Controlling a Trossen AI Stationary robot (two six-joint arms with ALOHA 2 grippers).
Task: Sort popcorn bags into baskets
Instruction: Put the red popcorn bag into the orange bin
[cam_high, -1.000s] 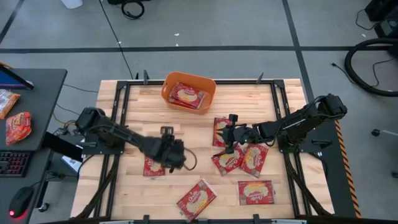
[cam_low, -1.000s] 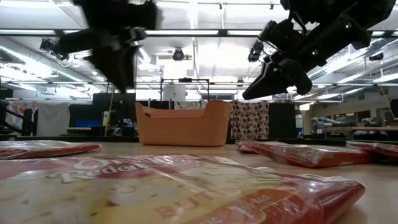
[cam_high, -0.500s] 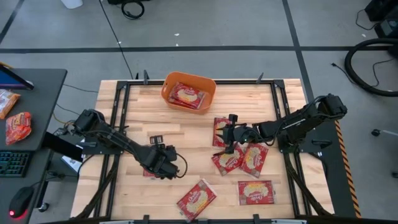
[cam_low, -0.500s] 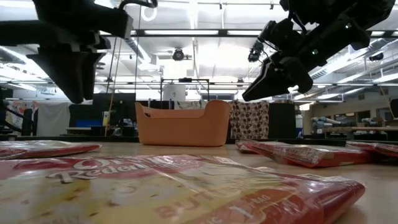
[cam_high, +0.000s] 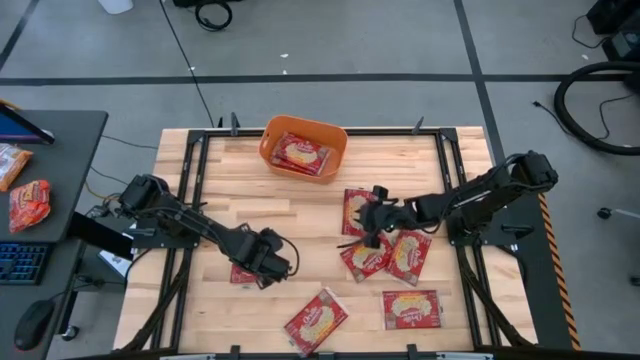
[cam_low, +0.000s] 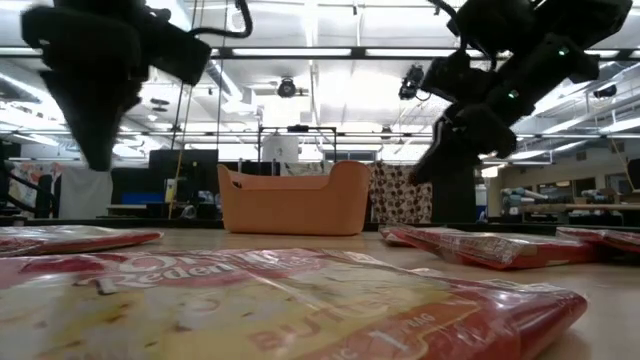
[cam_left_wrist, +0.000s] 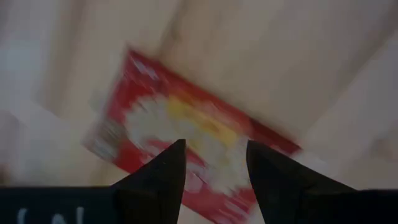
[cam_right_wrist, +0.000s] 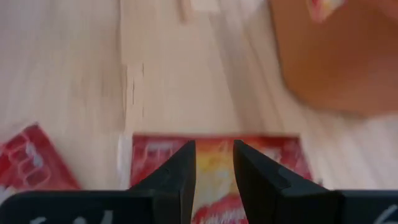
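Left arm: stretched low from its base at the worktop's (cam_high: 300, 215) left edge toward the middle, wrist pitched down; left gripper (cam_high: 262, 268) poised directly over one popcorn bag (cam_high: 243, 273), which lies flat on the wood mostly hidden beneath the wrist. In the left wrist view the jaws stand released, a narrow gap between the two dark fingers (cam_left_wrist: 161, 180), the bag's cream label (cam_left_wrist: 186, 127) lying just ahead of the tips; contact with the foil cannot be told. Right arm: reaching in from the right edge toward the centre, forearm nearly level, wrist tipped down; right gripper (cam_high: 362, 236) above the near end of a second popcorn bag (cam_high: 357, 208). Right wrist view shows its jaws released with a slim gap, that bag (cam_right_wrist: 214, 165) lying directly beyond the fingertips (cam_right_wrist: 180, 168). Two overlapping bags (cam_high: 392, 255) lie just beside the right gripper; one bag (cam_high: 411, 308) and another, tilted (cam_high: 316, 320), sit nearer the front edge. Orange tub (cam_high: 304, 148): at the far edge of the worktop, well beyond both grippers, at least two bags lying inside it.
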